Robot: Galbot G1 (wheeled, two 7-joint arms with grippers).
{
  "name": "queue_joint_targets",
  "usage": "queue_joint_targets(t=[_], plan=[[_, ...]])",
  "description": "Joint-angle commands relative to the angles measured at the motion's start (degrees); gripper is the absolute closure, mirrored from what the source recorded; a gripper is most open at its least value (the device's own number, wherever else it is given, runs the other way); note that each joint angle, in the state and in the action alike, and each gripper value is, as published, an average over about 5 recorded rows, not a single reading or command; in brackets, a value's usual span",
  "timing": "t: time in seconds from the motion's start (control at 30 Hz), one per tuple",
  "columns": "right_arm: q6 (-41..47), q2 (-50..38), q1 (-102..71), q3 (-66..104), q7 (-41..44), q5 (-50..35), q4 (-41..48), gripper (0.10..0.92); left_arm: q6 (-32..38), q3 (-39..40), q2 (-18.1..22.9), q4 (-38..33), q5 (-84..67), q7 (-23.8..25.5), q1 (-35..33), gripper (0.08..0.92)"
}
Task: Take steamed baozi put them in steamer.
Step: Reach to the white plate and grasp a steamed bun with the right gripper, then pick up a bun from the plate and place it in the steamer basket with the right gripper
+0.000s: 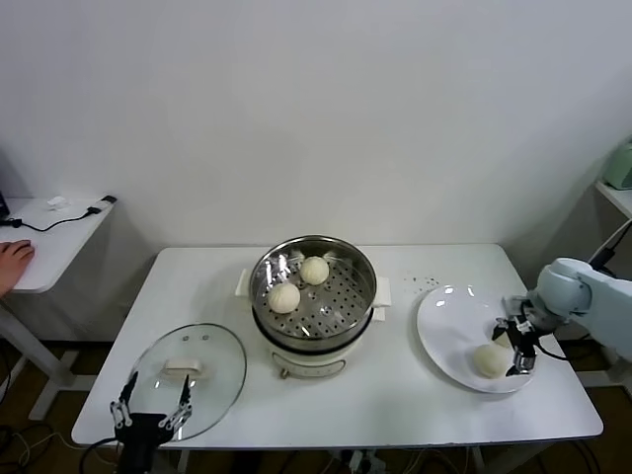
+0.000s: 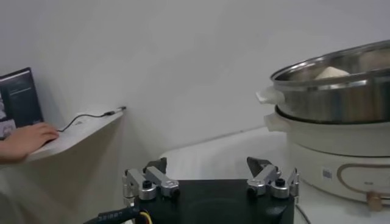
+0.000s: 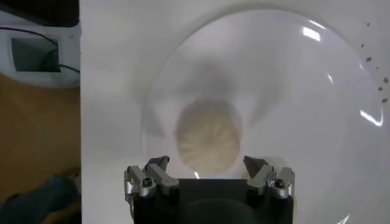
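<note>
Two steamed baozi (image 1: 299,283) lie on the perforated tray inside the steamer (image 1: 313,301), side by side toward its left and back part, one just behind the other. The steamer stands at the middle of the tabletop (image 1: 395,395), a shiny steel pot on a white base with white side handles. In the left wrist view the pot's rim and the top of one bun show above the white base.

A third baozi (image 1: 491,358) rests on the white plate (image 1: 444,326), which lies near the tabletop's right edge. The bun sits on the part of the plate nearest the front edge. In the right wrist view it shows its pleated top, with a fourth, mostly hidden by the right pincer, beside it on the glossy plate.

The right pincer (image 1: 520,346) hangs just above that bun, its fingers spread wide with the bun below the gap between them; nothing is held, and whether the fingertips touch the bun cannot be told.

A round glass lid (image 1: 188,367) with a white handle lies flat near the tabletop's front left corner. The left pincer (image 1: 151,403) waits at that corner, by the lid's front rim, fingers wide apart and empty.

Off the left edge stands a small side table (image 1: 49,242) with a cable on it, and a person's hand (image 1: 14,262) rests there.
</note>
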State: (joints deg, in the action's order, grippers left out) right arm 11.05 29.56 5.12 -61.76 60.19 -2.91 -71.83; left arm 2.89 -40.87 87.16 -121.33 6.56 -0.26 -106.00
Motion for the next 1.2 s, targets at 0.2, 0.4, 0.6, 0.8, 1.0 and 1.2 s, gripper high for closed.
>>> queue_joint_targets(t=[0.2,0.4,0.6,0.8,1.0,1.2], plan=[[-0.7,4.7,-6.1,4.7,0.0,2.8,4.4,0.203,-0.1,0.1,0.2,0.3,0.5,0.0,0.0,0.177],[-1.0,4.6,-5.1,4.0,1.1,2.7,4.5,0.224,-0.1,0.1,0.2,0.3,0.5,-0.1,0.0,0.177],[-1.5,4.3,-3.5,3.2,1.8,2.4,4.5,0.323,-0.1,0.1,0.2,0.3,0.6,-0.1,-0.1,0.177],[-1.9,3.8,-1.3,2.0,2.1,1.4,4.1,0.374,0.0,0.1,0.2,0.2,0.6,-0.1,-0.2,0.177],[-5.9,4.1,8.2,-4.0,3.2,-0.4,3.5,0.396,0.1,0.2,0.1,0.1,0.5,-0.1,-0.4,0.177],[-22.2,10.1,29.9,-18.3,5.6,2.1,1.5,0.404,0.1,0.2,0.0,-0.2,0.5,-0.1,-0.6,0.177]])
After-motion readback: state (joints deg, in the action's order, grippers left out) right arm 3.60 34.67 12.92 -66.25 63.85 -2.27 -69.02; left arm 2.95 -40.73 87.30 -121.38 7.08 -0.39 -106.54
